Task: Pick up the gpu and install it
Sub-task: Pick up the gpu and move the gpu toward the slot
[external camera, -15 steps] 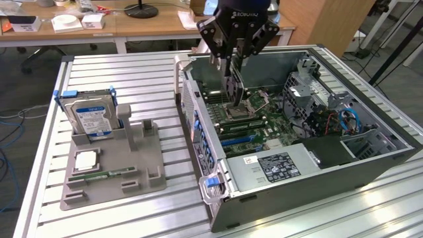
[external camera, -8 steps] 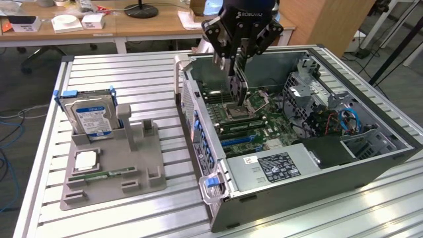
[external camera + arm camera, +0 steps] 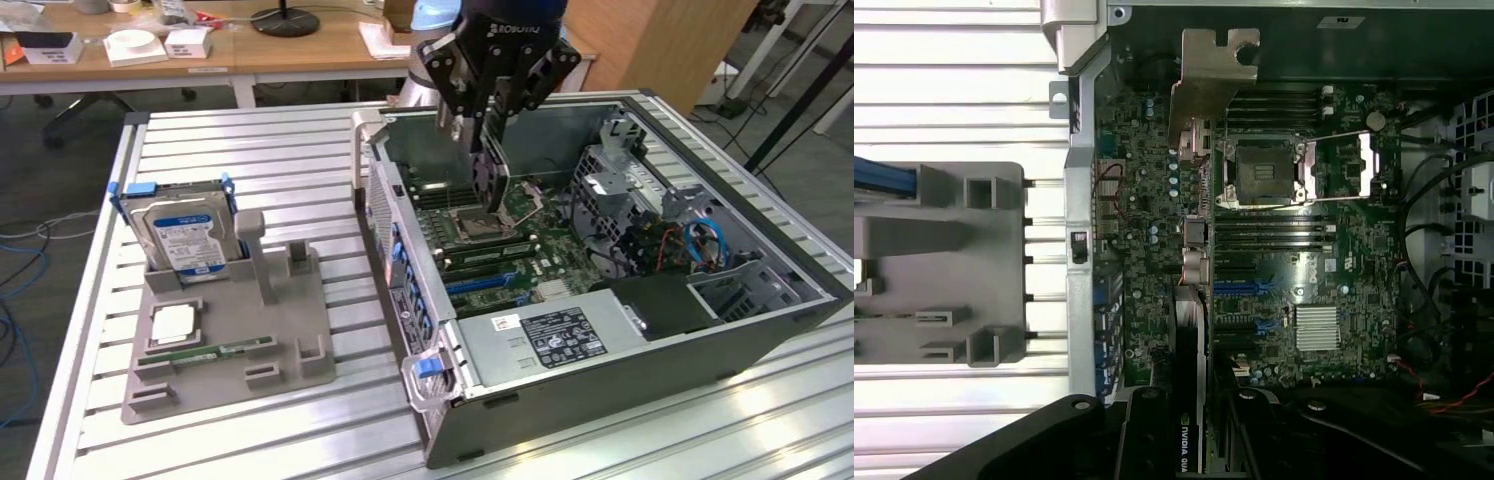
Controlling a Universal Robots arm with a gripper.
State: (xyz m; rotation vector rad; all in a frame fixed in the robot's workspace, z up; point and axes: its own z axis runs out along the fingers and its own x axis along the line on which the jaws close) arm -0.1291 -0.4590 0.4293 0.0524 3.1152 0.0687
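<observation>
My gripper is shut on the gpu, a thin black card that hangs on edge below the fingers. It is held over the open computer case, above the motherboard near the processor socket. In the wrist view the gpu shows edge-on, running from my gripper out to its silver bracket near the case's rear wall. The card sits above the board beside the blue expansion slots.
A grey fixture tray stands at the exterior view's left, holding a hard drive, a green memory stick and a small square chip. Inside the case are a drive cage and cables.
</observation>
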